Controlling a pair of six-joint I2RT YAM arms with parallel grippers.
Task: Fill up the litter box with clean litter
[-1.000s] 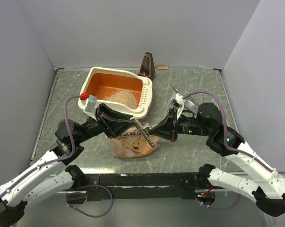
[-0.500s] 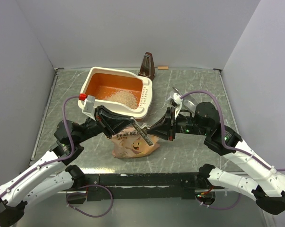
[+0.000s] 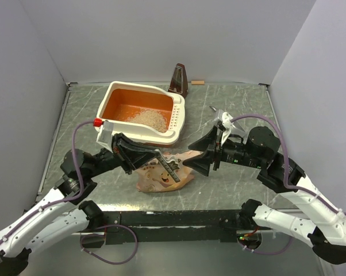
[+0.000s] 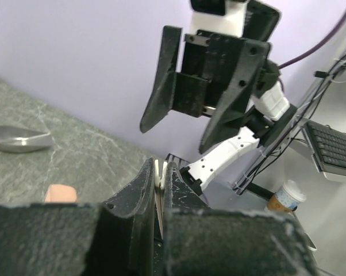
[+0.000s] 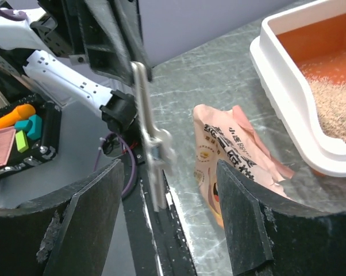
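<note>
Showing left claw (image 4: 159, 168) pinching thin strip (image 4: 158, 192): left wrist; top shows clean litter (image 3: 150, 119).

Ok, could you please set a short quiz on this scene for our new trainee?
1. True or false: the litter box already holds some clean litter.
2. Which one grips the thin strip? A) left gripper B) right gripper C) neither
3. Fill in: the tan bag lies flat on the ____.
Key: 1 true; 2 A, since the right gripper is open and empty; 3 table.
</note>
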